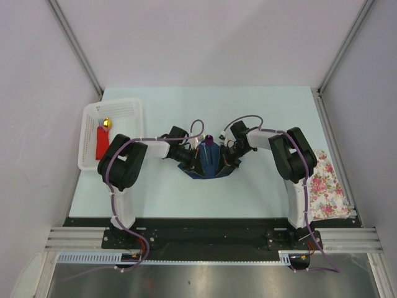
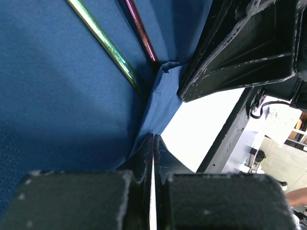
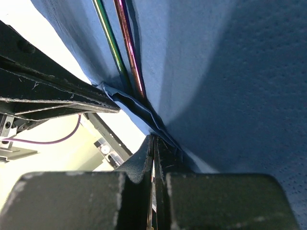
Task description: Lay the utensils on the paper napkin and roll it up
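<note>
This is a robotics lab test cell: a pale tabletop (image 1: 248,112) is boxed in on three sides by plain white panels (image 1: 205,37) held in aluminium posts (image 1: 74,43). At the tabletop's near edge, two arms (image 1: 124,167) trailing purple cables (image 1: 245,116) stand bolted to a black plate (image 1: 211,233) on aluminium rails (image 1: 74,238). Slotted cable ducts (image 1: 87,257) and a steel sheet (image 1: 205,282) lie just beyond that edge.
</note>
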Robot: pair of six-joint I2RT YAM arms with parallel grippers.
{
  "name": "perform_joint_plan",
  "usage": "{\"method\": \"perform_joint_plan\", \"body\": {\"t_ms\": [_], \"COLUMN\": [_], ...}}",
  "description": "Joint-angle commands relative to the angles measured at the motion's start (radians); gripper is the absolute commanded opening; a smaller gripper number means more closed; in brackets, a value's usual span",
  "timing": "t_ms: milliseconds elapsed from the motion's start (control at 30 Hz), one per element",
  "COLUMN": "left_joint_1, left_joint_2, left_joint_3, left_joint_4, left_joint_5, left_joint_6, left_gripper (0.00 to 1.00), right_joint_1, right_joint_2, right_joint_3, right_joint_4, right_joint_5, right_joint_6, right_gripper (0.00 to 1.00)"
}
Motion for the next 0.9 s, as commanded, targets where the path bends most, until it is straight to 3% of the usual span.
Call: {"method": "perform_joint_plan", "body": {"t_ms": [0, 133, 533, 867], "left_joint_1": [0.015, 0.015, 0.027, 0.030], "left_joint_2": [0.008, 0.012, 0.008, 0.008], "left_joint_3": [-0.005, -0.007, -0.021, -0.027], "left_joint_4": [-0.015, -0.012, -0.012, -0.013], "left_joint_5": [-0.055, -0.057, -0.061, -0.069], "left_joint_6": [0.007, 0.000, -0.014, -0.013], "left_gripper": [0.00, 0.00, 0.00, 0.00], "right_joint_1": [0.005, 0.016, 0.048, 0.098], "right_joint_2": [-0.014, -0.004, -0.077, -0.168], "right_joint_3": [0.030, 0.032, 0.013, -0.030], "right_joint_4": [0.001, -0.006, -0.051, -0.054], "right_joint_5": [0.033, 0.073, 0.395, 0.535], "right_joint_6": [-0.026, -0.046, -0.116, -0.185], "right_gripper": [0.01, 0.02, 0.04, 0.12]}}
